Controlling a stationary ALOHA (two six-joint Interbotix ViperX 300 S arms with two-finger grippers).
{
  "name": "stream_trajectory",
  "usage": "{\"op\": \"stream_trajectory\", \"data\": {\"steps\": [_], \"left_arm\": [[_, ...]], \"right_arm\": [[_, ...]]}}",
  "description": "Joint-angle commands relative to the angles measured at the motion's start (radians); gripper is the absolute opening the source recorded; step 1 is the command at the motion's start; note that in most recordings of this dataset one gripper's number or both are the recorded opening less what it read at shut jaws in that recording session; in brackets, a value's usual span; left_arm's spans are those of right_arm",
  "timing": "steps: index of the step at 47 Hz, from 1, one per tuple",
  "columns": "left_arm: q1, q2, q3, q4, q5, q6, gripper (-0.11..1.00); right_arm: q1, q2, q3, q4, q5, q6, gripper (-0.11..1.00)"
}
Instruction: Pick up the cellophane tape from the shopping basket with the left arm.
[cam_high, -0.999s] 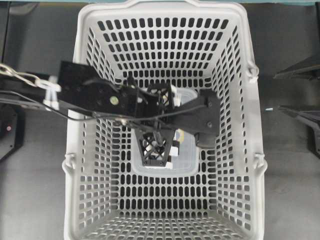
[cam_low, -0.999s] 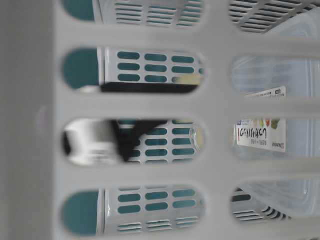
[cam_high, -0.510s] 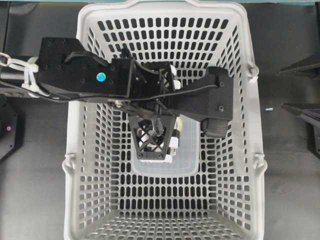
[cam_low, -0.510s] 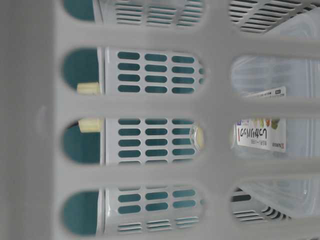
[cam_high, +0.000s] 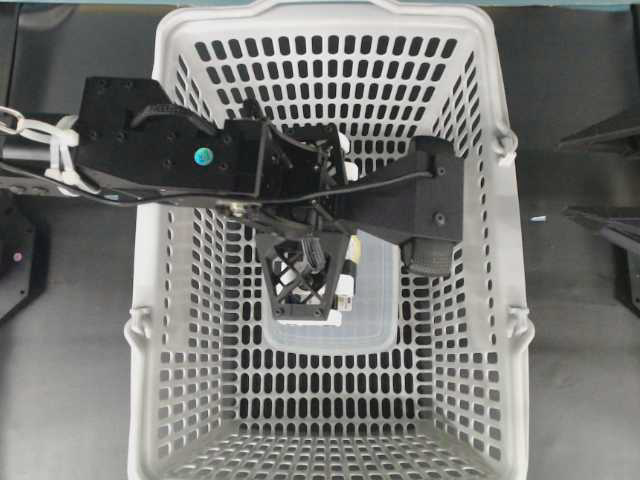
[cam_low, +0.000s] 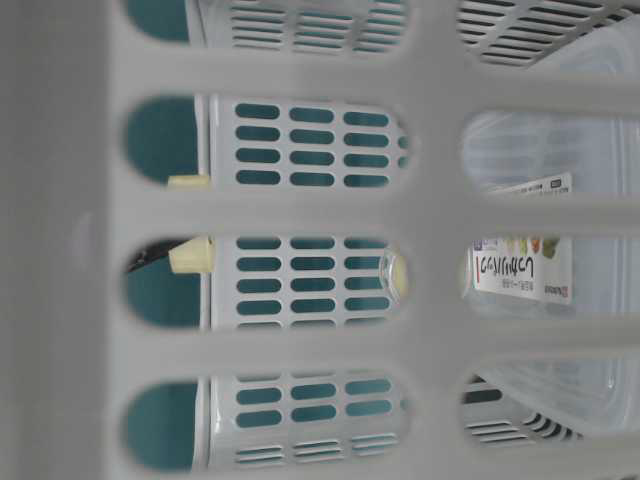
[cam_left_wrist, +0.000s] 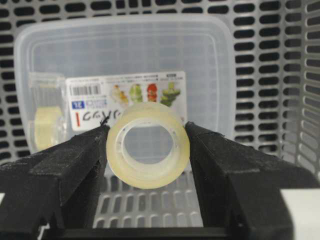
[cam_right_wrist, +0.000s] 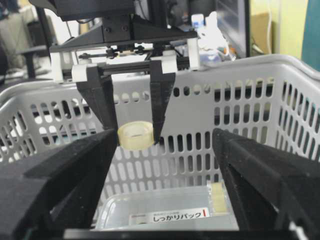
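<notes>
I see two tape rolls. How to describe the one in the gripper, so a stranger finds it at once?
Look inside the big grey basket, where the left gripper hangs above the floor. Clamped in it is the tape roll, a pale yellowish ring. The other roll lies low by the clear box; only this one is held in the air.

Desk (cam_high: 80, 400): dark grey, matte, evenly lit, a small pale fleck (cam_high: 538, 217) near its right edge. Teal wall (cam_low: 160, 135) shows behind it at table level. Beyond, blurred, a dark monitor (cam_right_wrist: 232, 25), a yellow surface (cam_right_wrist: 275, 25) and general clutter.
</notes>
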Motion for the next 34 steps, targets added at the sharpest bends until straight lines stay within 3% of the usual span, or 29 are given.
{"op": "stream_trajectory", "data": {"steps": [1, 34], "left_arm": [[-0.002, -0.037, -0.003, 0.003, -0.003, -0.002, 0.50], [-0.002, -0.038, 0.002, 0.002, -0.003, 0.011, 0.50]], "right_arm": [[-0.002, 0.005, -0.008, 0.003, -0.006, 0.002, 0.75], [-0.002, 0.005, -0.006, 0.003, -0.008, -0.002, 0.75]]}}
